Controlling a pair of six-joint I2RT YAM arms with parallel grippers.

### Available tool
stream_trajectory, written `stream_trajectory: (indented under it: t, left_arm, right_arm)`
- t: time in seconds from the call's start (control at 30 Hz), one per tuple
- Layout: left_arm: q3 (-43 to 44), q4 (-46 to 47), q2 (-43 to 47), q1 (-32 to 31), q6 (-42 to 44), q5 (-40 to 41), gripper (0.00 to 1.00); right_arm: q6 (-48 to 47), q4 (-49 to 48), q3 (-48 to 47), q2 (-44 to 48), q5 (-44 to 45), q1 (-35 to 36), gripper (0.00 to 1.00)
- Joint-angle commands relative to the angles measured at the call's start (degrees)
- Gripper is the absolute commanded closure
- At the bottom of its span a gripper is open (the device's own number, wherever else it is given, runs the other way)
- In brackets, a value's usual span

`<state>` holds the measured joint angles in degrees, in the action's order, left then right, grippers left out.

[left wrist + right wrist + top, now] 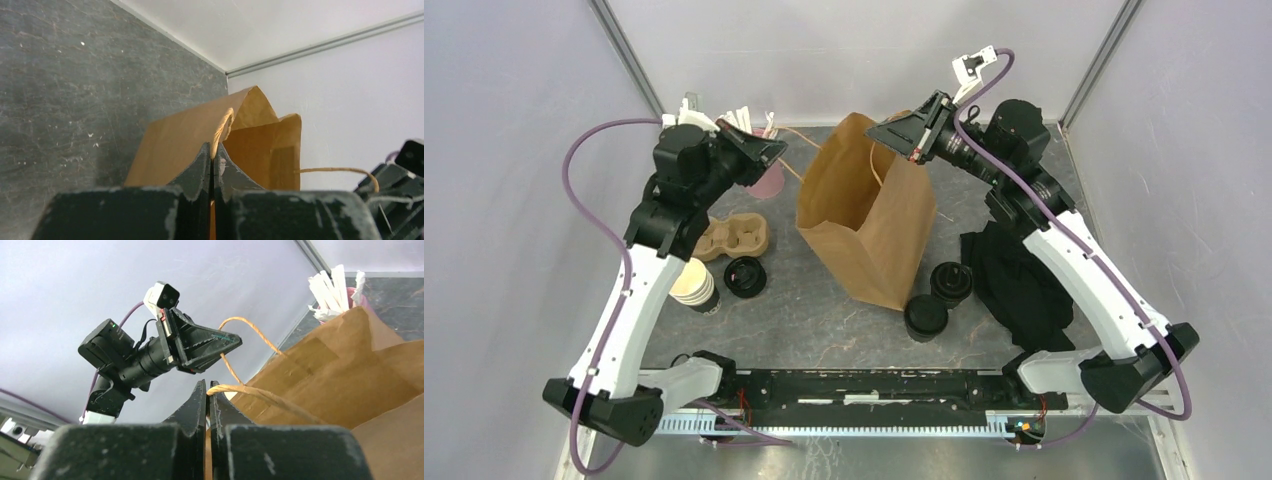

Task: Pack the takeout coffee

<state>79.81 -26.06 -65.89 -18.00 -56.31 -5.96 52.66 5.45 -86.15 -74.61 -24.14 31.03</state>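
Two lidded cups (926,318) on the counter (824,310), just near-right of the standing bag (864,220); third cup (745,276) across on the left, beside carrier (734,238) and stacked cups (692,285). Black cloth (1019,280) right of the pair. Pink cup (771,180) far left. Left fingers (206,155) pinched shut on left handle (223,125), right fingers (200,395) on right handle (250,393), bag between, mouth open.
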Motion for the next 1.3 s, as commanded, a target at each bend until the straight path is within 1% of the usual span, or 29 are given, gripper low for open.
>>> stream_trajectory:
  t: [0.0,0.07,0.1,0.17,0.27,0.33,0.4,0.43,0.5,0.53,0.57,0.6,0.63,0.67,0.7,0.73,0.77,0.8,0.83,0.9,0.97,1.0,1.07,1.13,1.27]
  left_arm:
    - [-2.07,-5.33,2.51,0.29,-0.46,3.78,0.98]
    - [-4.97,-6.79,2.73,0.66,1.34,5.41,0.98]
    - [-5.47,-8.43,2.74,1.56,0.92,5.53,0.98]
    - [-4.76,-7.97,2.98,2.67,1.82,3.26,0.98]
    - [-1.10,-6.98,2.27,2.71,2.87,1.53,0.98]
    - [-1.31,-8.20,1.12,2.71,3.36,1.63,0.98]
    - [-3.25,-9.39,-0.21,2.95,3.37,0.68,0.98]
    - [-2.89,-10.25,-1.07,3.67,2.41,-1.88,0.98]
    - [0.46,-9.53,-1.75,4.40,1.01,-7.13,0.98]
    - [2.40,-9.37,-1.41,4.38,1.43,-6.65,0.98]
    - [3.70,-9.49,-0.14,4.38,2.29,-4.05,0.98]
    - [3.52,-9.67,1.22,4.38,3.62,-0.12,0.98]
    - [1.47,-9.33,2.84,4.38,4.72,4.22,0.98]
    - [-2.46,-8.77,4.29,4.42,5.02,7.56,0.98]
    - [-5.89,-9.47,5.08,4.93,3.97,9.60,0.98]
    - [-7.86,-11.03,5.09,5.84,3.15,9.00,0.98]
    - [-8.21,-11.72,4.99,6.51,3.21,6.94,0.98]
    - [-7.72,-10.27,5.01,6.64,4.14,4.15,0.98]
    - [-6.68,-8.84,5.27,6.66,5.32,2.61,0.98]
    - [-3.95,-6.00,5.60,6.69,8.51,2.02,0.98]
    - [-1.37,-2.27,5.31,6.62,11.90,-0.17,0.98]
    - [-0.84,-0.70,5.11,6.66,12.11,-1.62,0.98]
    - [-1.14,2.70,4.60,6.67,11.92,-5.70,0.98]
    - [-2.81,6.18,4.90,6.66,11.27,-9.39,0.98]
    - [-6.75,10.94,6.26,6.66,11.05,-15.69,0.98]
  right_arm:
    - [0.18,-6.87,1.90,-1.58,-4.18,-0.17,1.00]
    - [0.26,-2.75,1.40,-4.11,-6.29,-0.80,1.00]
    - [0.74,-3.76,0.41,-5.17,-7.79,-0.74,1.00]
    - [0.43,-4.42,-2.06,-5.64,-8.05,-0.29,1.00]
    - [-5.11,0.06,-5.77,-5.81,-6.26,-0.28,1.00]
    - [-5.34,-0.22,-2.60,-5.76,-6.36,-0.44,1.00]
    - [-1.41,-2.70,-0.31,-7.41,-8.89,-0.83,1.00]
    - [0.50,-4.83,-2.54,-8.62,-10.89,-0.27,1.00]
    - [0.78,-4.03,-12.88,-11.92,-10.68,2.19,1.00]
    - [-0.01,-3.58,-17.88,-13.33,-10.41,3.47,1.00]
    - [-0.41,-3.73,-22.39,-14.89,-10.59,4.74,1.00]
    - [-0.26,-4.81,-23.69,-15.80,-11.35,5.65,1.00]
    - [0.47,-7.44,-21.76,-15.88,-12.89,5.89,1.00]
    - [1.23,-9.89,-16.60,-15.22,-14.07,5.49,1.00]
    - [2.60,-9.63,-11.25,-13.94,-14.13,4.43,1.00]
    - [4.58,-8.48,-4.65,-12.06,-14.01,2.51,1.00]
    - [7.50,-9.89,2.64,-10.36,-14.54,0.61,1.00]
    - [9.39,-15.05,7.31,-7.88,-15.32,-0.59,1.00]
    - [9.11,-16.91,9.99,-6.00,-14.88,-1.37,1.00]
    - [3.39,-11.27,7.08,-4.49,-13.33,-2.06,1.00]
    - [-3.86,-2.61,-0.10,-6.65,-14.18,-2.74,1.00]
    - [-5.47,-0.51,-2.59,-8.30,-15.03,-3.06,1.00]
    - [-5.57,-0.33,-5.71,-10.20,-17.19,-3.38,1.00]
    - [-5.00,-1.60,-6.22,-10.33,-18.20,-3.34,1.00]
    - [-3.54,-7.73,2.52,-5.08,-19.84,-3.30,1.00]
